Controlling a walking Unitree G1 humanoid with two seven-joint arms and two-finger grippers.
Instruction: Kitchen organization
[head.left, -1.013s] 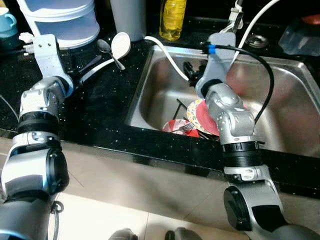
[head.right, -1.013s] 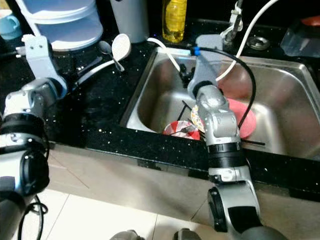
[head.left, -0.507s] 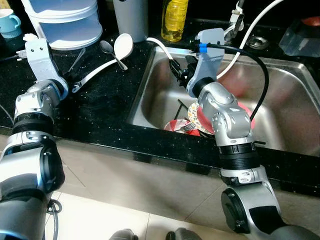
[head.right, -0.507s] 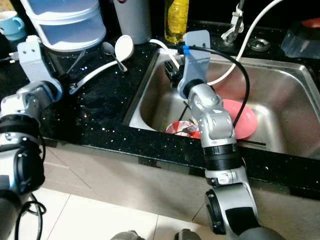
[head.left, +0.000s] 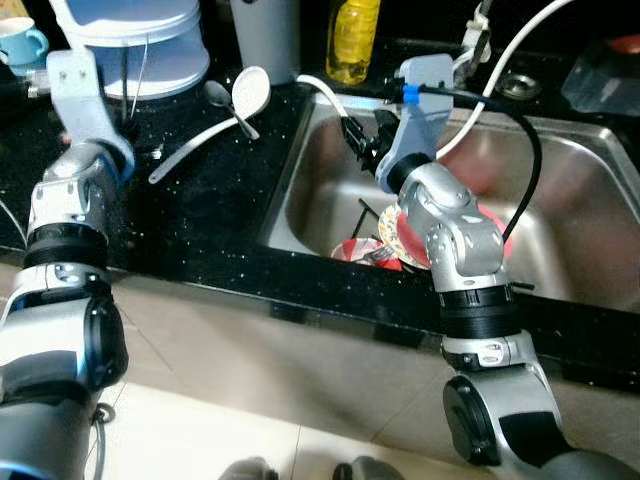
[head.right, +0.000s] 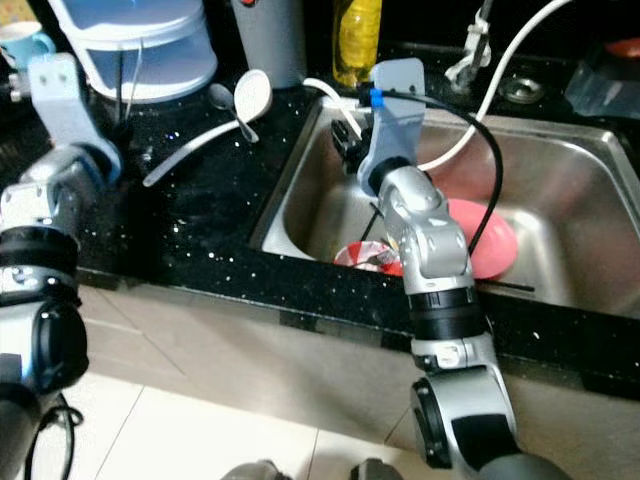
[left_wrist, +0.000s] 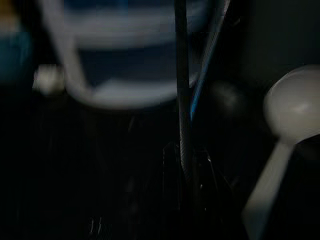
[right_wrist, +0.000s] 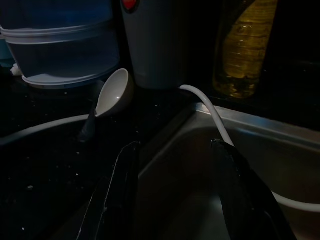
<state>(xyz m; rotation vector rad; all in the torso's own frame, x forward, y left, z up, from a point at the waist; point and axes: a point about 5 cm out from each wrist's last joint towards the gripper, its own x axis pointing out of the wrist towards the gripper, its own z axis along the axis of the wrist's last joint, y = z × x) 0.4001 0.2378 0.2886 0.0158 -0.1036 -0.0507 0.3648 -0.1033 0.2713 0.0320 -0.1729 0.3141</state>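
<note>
Since the earlier frame the left gripper (left_wrist: 187, 165) has lifted clamped on thin utensils (head.left: 128, 85), upright beside the sink (head.left: 560, 150), while the right gripper (right_wrist: 175, 195), fingers apart and empty, hovers over the sink's rim, suggesting sorting is under way.

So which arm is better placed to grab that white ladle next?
Probably the right. The right gripper is open and empty at the sink rim, pointing towards the ladle. The left gripper is clamped on thin sticks, so it looks busy.
</note>
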